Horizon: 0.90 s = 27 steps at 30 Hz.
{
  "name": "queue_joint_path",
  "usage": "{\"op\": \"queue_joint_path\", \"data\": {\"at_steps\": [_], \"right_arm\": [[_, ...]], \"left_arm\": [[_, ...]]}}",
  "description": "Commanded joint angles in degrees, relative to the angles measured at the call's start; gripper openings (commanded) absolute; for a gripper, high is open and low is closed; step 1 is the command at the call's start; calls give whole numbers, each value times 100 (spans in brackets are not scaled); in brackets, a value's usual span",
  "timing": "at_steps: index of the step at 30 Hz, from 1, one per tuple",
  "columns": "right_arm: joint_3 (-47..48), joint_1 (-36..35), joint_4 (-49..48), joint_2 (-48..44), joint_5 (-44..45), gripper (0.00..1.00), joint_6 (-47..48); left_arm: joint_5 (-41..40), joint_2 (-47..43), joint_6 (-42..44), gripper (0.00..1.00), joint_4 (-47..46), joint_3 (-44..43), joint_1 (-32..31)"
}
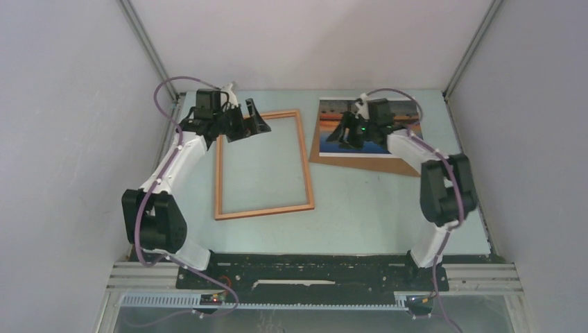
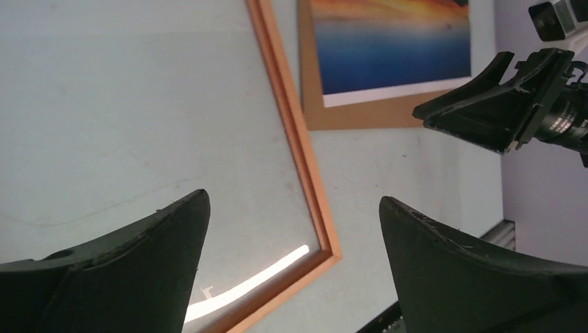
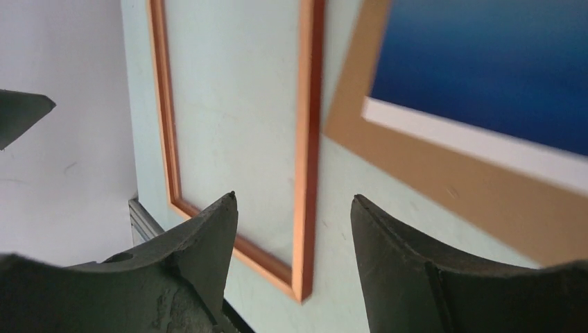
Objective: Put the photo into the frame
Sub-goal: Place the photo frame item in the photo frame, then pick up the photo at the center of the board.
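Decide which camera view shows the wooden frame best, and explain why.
The top view: the whole frame shows, all four sides, lying flat. The left wrist view catches only one long side and a corner; the right wrist view shows two long sides and one end, the rest cut off.

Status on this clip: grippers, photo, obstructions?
Left gripper open, empty, at frame's far end. Right gripper open, empty, over the photo. It lies on brown backing board, outside frame. No obstruction seen.
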State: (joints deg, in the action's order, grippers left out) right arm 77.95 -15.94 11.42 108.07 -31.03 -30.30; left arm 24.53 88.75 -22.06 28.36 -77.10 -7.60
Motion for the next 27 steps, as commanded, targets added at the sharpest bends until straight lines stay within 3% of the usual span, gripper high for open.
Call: {"op": "queue_joint_path", "data": {"at_steps": [1,7,13,19,27], "right_arm": [[-1077,736,-152,-1153,153,69,-73],[-2039,1904,-173,-2053,244,68,-337],[-2467,3149,-482,-2227,267,68,-693],[-2845,4201,-1610,-1839,-193,66,-1518],[-2709,4712,-2993,-610,-730,61,-2310]], "left_arm": [[530,-420,-224,100,-375,158,-372],[391,-726,-65,100,-375,222,-838],[267,-937,108,100,-646,346,-1195],[-81,-857,87,100,-846,242,-1725],[264,-925,213,99,-662,9,-1742]]}}
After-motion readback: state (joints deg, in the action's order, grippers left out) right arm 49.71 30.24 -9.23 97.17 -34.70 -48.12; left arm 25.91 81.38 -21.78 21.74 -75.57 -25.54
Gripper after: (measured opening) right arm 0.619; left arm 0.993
